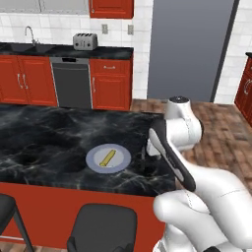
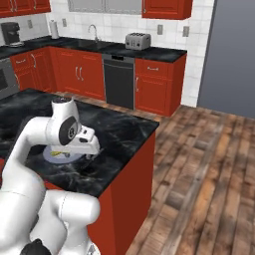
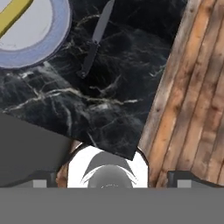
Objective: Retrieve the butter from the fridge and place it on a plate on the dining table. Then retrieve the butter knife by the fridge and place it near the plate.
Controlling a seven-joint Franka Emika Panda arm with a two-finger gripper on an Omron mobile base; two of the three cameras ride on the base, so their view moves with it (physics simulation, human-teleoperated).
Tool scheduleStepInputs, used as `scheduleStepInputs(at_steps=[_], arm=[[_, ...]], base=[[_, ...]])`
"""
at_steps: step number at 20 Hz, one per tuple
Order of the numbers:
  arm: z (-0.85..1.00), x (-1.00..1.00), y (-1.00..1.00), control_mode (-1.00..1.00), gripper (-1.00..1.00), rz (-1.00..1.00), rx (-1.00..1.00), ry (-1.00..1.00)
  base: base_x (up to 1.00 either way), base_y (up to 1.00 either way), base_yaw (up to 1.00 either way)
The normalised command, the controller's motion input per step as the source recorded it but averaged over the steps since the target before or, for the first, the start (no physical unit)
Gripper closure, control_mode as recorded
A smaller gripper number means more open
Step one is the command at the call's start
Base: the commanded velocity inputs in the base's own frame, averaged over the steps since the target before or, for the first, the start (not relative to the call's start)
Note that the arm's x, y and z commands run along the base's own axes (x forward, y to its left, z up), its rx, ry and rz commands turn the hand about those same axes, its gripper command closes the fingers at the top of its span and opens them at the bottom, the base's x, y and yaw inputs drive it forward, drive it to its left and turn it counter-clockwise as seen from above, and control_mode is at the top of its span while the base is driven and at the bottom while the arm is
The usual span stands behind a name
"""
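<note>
A kitchen scene is shown with a long dining table (image 1: 49, 133) topped in black, white-veined marble on a red base. Near the table's front edge, towards its right-hand end in the left base view, a flat round pale blue-grey plate (image 1: 108, 158) is set on the marble. A slim pale-yellow stick of butter (image 1: 108, 157) is laid across the middle of the plate, angled diagonally.

In the hand view, part of the plate's rim (image 3: 57, 37) is seen at the upper left, with one end of the butter (image 3: 13, 15) on it. Just beside the plate, apart from its rim, a thin dark-grey butter knife (image 3: 95, 39) is laid flat on the marble, its blade pointed away from the camera and its darker handle nearer. The table's corner and the wooden floor (image 3: 197, 100) are seen beyond the knife to the right.

The gripper (image 3: 113, 177) is held above the table's corner, with the knife and plate below and ahead of it. Its two dark fingertips are spread wide at the bottom of the hand view, and nothing is held between them. The knife is not touched by either finger.

In the right base view, the white hand is seen poised over the marble, partly covering the plate (image 2: 52, 155). A tall grey fridge (image 1: 189, 49) is stood against the back wall, its doors closed.
</note>
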Motion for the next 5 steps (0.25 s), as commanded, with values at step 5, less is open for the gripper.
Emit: scheduleStepInputs(at_steps=[5], arm=[[-0.01,0.0,0.14,-1.0,-1.0,0.12,-0.1,0.0]], base=[[0.0,0.0,0.0]])
